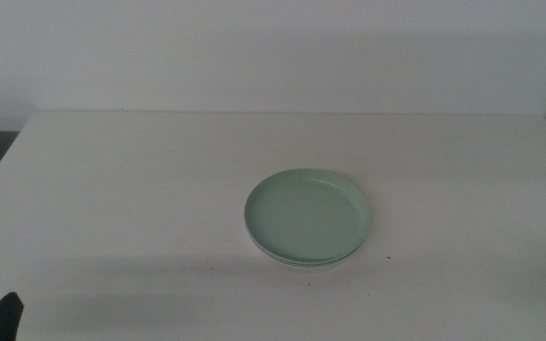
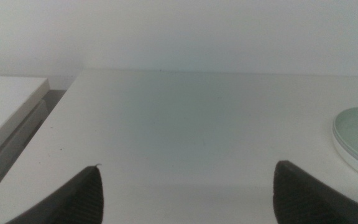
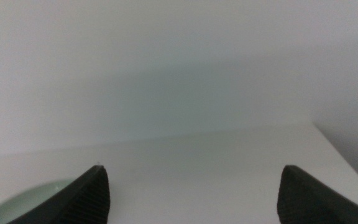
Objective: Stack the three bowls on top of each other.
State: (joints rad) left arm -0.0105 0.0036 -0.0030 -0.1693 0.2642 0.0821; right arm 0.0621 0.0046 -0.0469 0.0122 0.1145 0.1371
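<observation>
We are looking down on a wide white table point(image 1: 140, 180) that is filling most of the middle view, with a pale wall point(image 1: 273, 47) standing behind its far edge. At the table's left side a lower white surface point(image 2: 5, 99) is sitting just beside it, apart by a dark gap.

A little right of the table's centre, the mint green bowl point(image 1: 308, 215) is lying upright as the top dish of a stack. Beneath its near edge we are seeing a thin white rim point(image 1: 297, 261) peeking out, which is the white bowl underneath. We cannot tell whether a grey bowl is lying between them, since only the edges are showing.

The left gripper point(image 2: 185, 193) is waiting well above the table's near left part, well apart from the stack; in the middle view only a dark tip is showing at the bottom left corner. Its jaws are spread wide with nothing between them.

The right gripper point(image 3: 191, 196) is hovering above the table with the green dish's rim showing just beside one jaw. Its jaws are likewise spread wide and are holding nothing.
</observation>
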